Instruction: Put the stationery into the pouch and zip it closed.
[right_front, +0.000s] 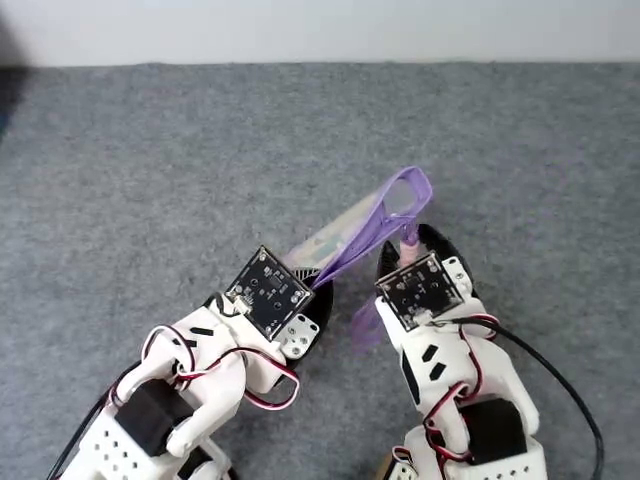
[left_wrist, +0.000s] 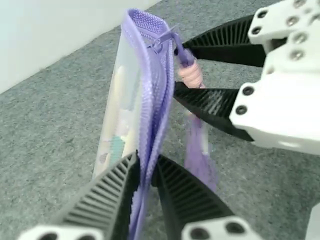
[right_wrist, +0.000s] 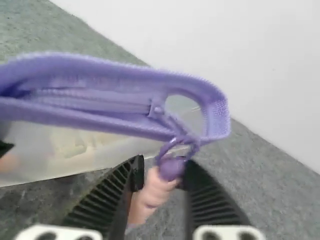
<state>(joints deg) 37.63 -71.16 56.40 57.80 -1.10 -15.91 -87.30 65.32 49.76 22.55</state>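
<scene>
A clear pouch (right_front: 335, 238) with a purple zipper band (right_front: 372, 228) hangs lifted above the grey mat, between both arms. My left gripper (left_wrist: 146, 165) is shut on the zipper band (left_wrist: 152, 100) at the pouch's near end. At the far end, my right gripper (right_wrist: 162, 172) is closing on the pink-and-purple zipper pull (right_wrist: 167, 170). The slider (right_wrist: 156, 107) sits close to that end, and past it a short loop of the band (right_front: 405, 193) stands open. Pale stationery (left_wrist: 117, 140) shows through the clear wall. The right gripper (left_wrist: 182, 67) also appears in the left wrist view.
A purple tassel (right_front: 365, 322) dangles under the pouch between the two arms. Grey carpet-like mat (right_front: 150, 170) covers the table, with a white wall (right_front: 320, 30) along the far edge. Open mat lies to the left, right and beyond the pouch.
</scene>
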